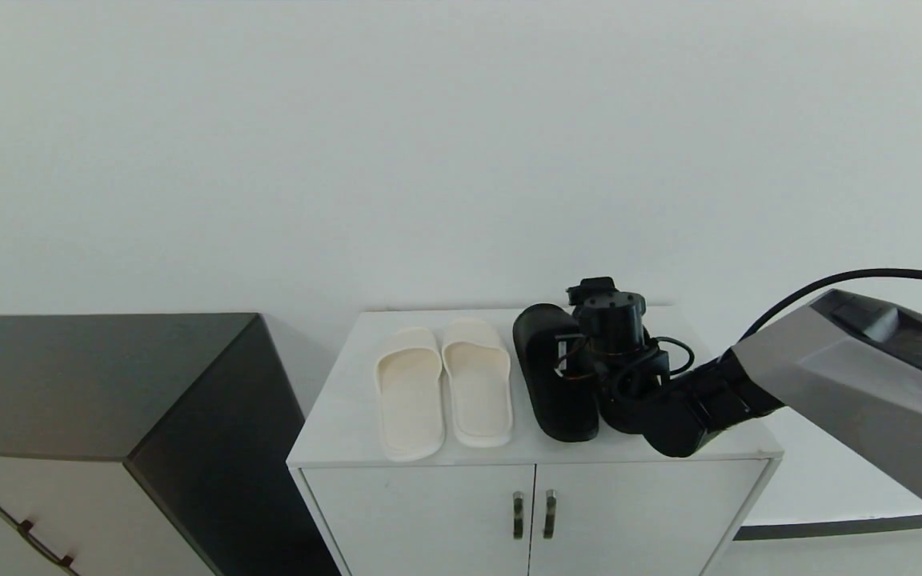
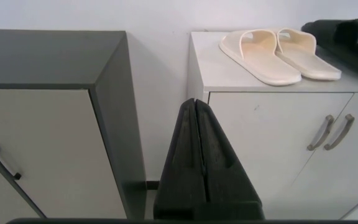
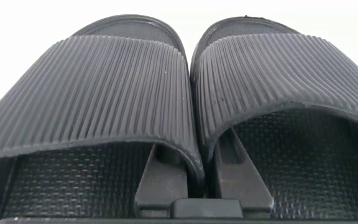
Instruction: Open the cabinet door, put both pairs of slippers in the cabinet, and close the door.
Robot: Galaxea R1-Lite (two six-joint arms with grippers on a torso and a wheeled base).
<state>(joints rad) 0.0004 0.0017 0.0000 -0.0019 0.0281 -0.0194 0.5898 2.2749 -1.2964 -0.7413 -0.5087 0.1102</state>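
Centre-right atop the closed white cabinet [image 1: 429,512], the right gripper [image 3: 197,163] clamps the black slippers [image 1: 555,376]; cream slippers [image 1: 441,392] lie left; the left gripper [image 2: 196,155] is pressed together.

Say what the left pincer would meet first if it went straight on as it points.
Probably the white cabinet, near its left front corner; depth past the left pincer is unclear.

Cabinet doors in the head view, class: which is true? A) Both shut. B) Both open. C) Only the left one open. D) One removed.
A: both white cabinet doors sit flush, handles side by side; the cream slippers and black slippers lie on top.
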